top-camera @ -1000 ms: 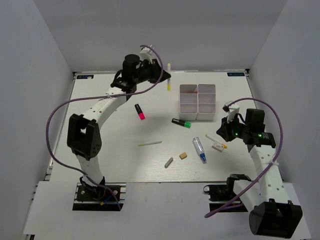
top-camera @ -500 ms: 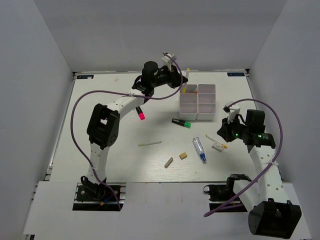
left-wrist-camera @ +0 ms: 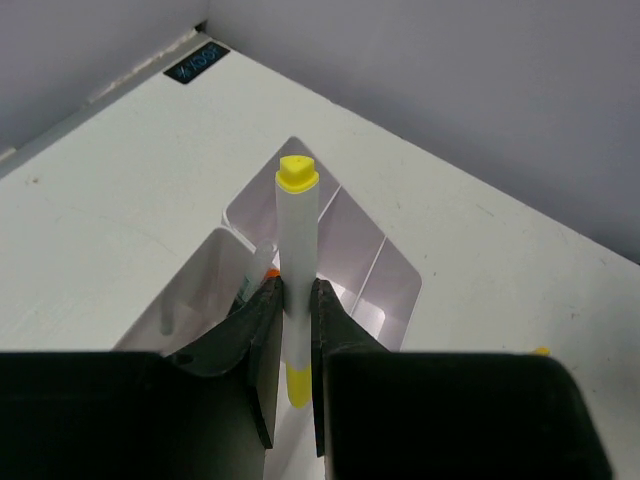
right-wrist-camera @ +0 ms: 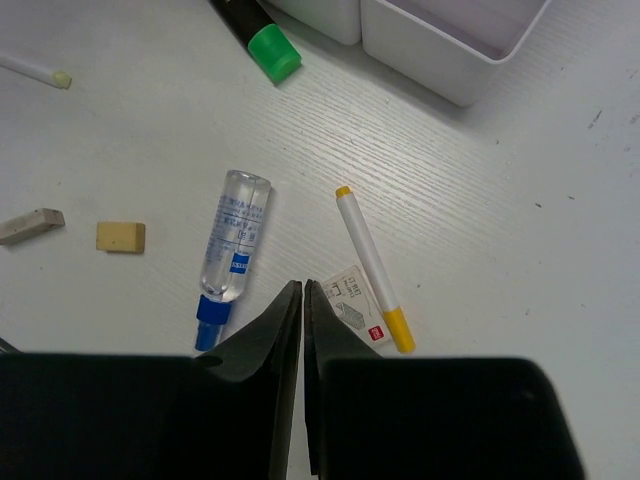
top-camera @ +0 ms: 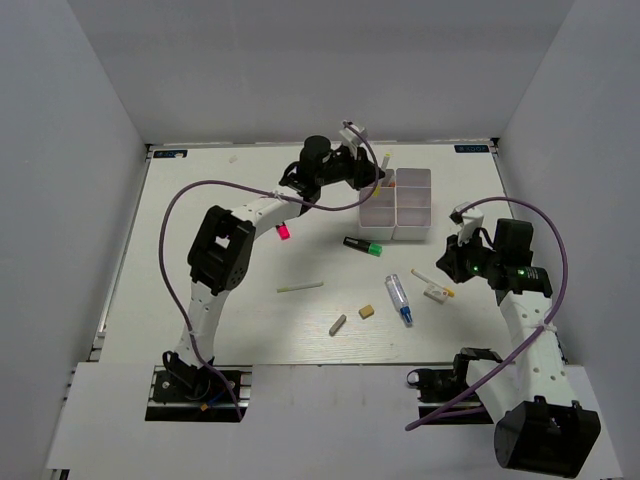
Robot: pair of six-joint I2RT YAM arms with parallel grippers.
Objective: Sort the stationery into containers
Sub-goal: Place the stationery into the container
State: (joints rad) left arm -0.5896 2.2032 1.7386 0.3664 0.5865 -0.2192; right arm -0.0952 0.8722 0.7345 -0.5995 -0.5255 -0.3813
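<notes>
R gripper (right-wrist-camera: 302,286) nr worktop's right edge, jaws almost together, empty, just beside white eraser (right-wrist-camera: 353,314) & yellow-ended pen (right-wrist-camera: 370,262). Farther back, L gripper (left-wrist-camera: 296,296) clamped on white pen (left-wrist-camera: 298,235), upright over white box (top-camera: 412,231), far-left compartment.

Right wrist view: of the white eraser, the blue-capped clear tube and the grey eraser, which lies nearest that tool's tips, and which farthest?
1. The white eraser, just right of the right tool tips.
2. The blue-capped clear tube, a little to their left.
3. The grey eraser, at the far left edge.
</notes>
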